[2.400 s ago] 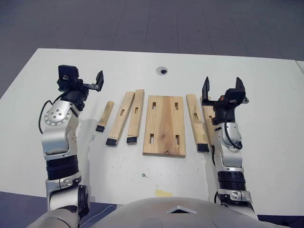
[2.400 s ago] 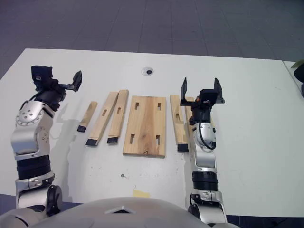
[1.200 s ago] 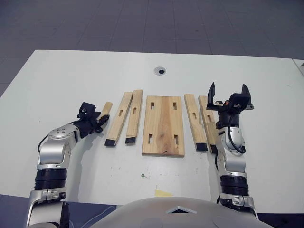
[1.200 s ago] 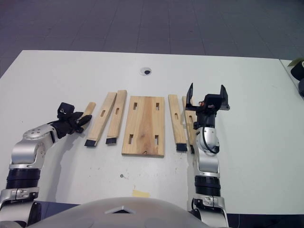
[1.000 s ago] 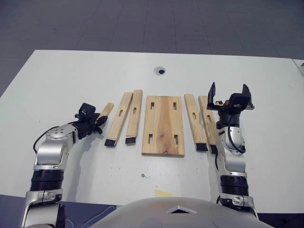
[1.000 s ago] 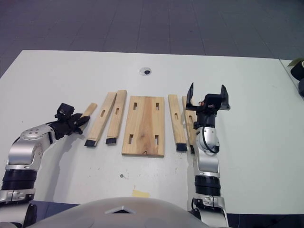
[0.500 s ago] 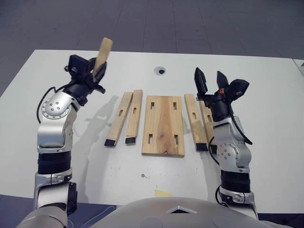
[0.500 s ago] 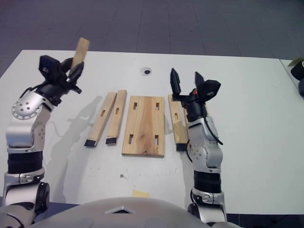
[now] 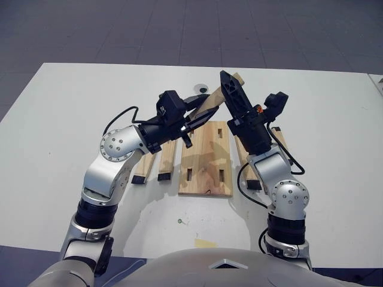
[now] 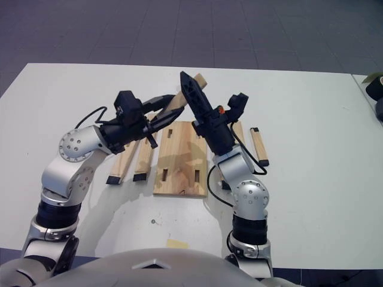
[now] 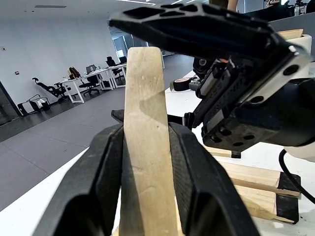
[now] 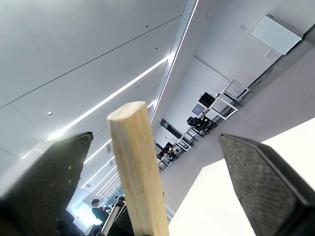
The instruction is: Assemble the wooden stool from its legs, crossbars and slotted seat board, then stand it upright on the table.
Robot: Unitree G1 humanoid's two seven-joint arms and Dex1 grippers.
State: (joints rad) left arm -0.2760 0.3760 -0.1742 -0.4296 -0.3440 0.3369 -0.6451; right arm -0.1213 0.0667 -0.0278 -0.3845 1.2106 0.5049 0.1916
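At the centre of the head view, the left gripper [image 9: 203, 107] is clamped on the lower part of a short wooden crossbar [image 11: 146, 123], which slants up and right above the slotted seat board [image 9: 206, 161] lying flat on the white table [image 9: 66, 107]. The right gripper [image 9: 251, 88] has its jaws spread wide, the crossbar's free end standing between them.

This is an open-plan office. White desks [image 11: 74, 84] with black swivel chairs [image 11: 47, 88] stand along a pale wall, long ceiling strip lights [image 12: 123, 88] run overhead, and grey carpet tiles [image 9: 179, 24] surround the white counter [image 9: 54, 119].
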